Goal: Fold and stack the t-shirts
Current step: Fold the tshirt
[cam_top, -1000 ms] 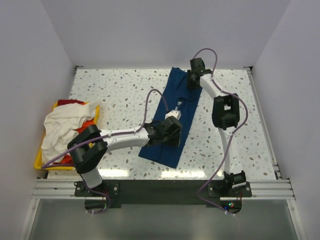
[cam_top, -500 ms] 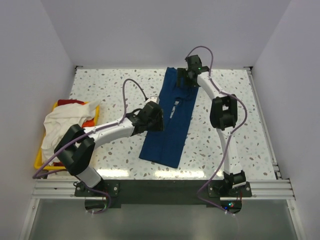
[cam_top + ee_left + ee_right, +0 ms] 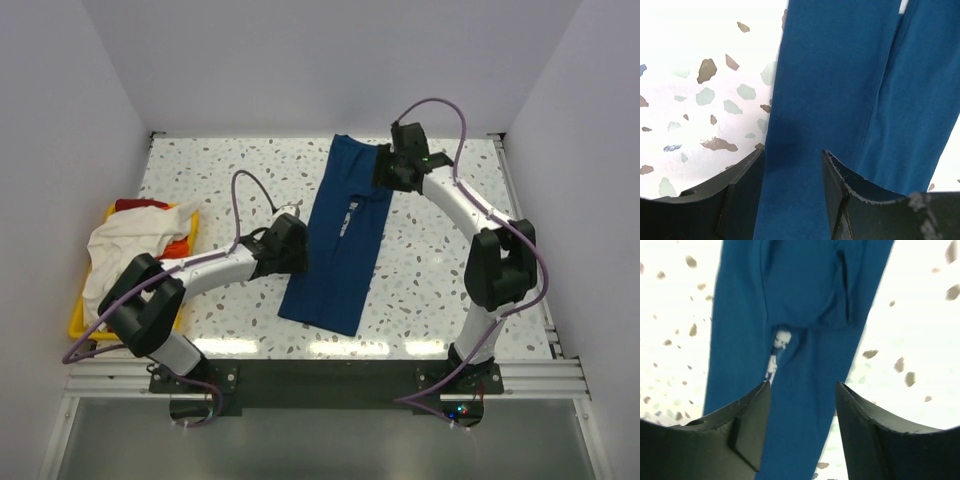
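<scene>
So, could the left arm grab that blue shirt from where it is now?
Probably yes. The left gripper hangs open right over the left edge of the navy shirt, and nothing lies between them.

- We look down on the whole table (image 3: 200, 180) from above and behind the arm bases (image 3: 190, 378).
- Our wrist views sit close above the navy t-shirt (image 3: 840, 75), which all three views share.
</scene>
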